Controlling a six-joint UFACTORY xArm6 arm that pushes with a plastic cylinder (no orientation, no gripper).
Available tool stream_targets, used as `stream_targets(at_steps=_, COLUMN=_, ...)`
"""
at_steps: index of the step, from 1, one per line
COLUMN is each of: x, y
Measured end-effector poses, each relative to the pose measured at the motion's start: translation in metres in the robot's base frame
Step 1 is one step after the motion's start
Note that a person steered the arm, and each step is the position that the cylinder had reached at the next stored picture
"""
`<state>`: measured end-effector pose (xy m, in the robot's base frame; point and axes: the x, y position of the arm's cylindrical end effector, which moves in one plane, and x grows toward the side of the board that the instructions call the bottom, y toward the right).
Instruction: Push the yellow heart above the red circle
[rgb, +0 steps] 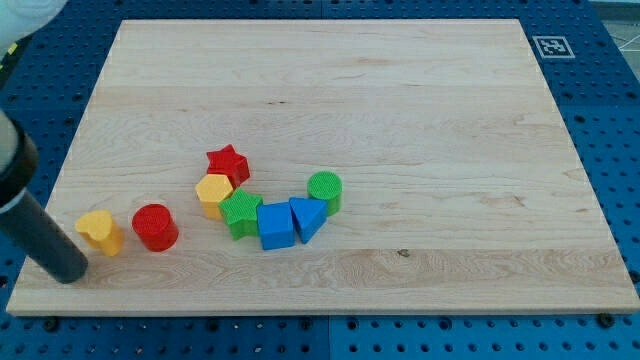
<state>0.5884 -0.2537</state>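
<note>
The yellow heart lies near the board's lower left corner. The red circle stands just to its right, a small gap between them. My tip rests on the board just below and left of the yellow heart, close to it or touching it. The dark rod runs up and left from the tip out of the view's left edge.
A cluster sits near the board's middle: a red star, a yellow hexagon, a green star, a blue cube, a blue triangle and a green circle. The wooden board lies on a blue pegboard.
</note>
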Motion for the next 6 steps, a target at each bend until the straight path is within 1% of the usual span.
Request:
stream_targets(at_steps=1, x=-0.005, y=-0.001)
stream_targets(at_steps=3, x=-0.019, y=0.017)
stream_targets(at_steps=5, x=-0.056, y=0.028)
stream_targets(at_steps=6, x=-0.069, y=0.046)
